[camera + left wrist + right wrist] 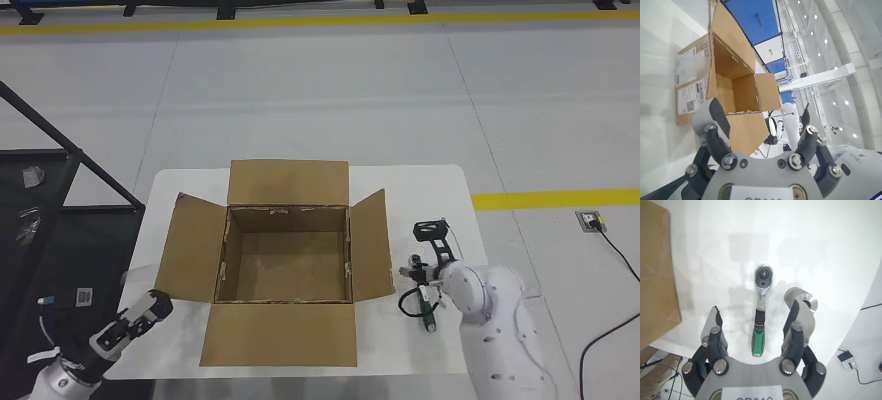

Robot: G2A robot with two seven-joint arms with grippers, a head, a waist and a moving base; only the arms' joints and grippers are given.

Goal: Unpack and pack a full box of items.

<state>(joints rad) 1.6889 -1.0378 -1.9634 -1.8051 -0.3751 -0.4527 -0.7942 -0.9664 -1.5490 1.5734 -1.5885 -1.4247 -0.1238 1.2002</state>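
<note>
Box (pixel 288 268) recorded emptied; ratchet (pixel 760 313) laid on desk (pixel 400 185) beside it; repacking judged outstanding; left claw (pixel 761 106) and right claw (pixel 756 308) spread, nothing held.

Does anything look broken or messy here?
Yes, a little. The cardboard box has ragged, torn bits along its inner rim, as the left wrist view shows. The ratchet wrench lies flat on the table, and nothing is spilled.
</note>
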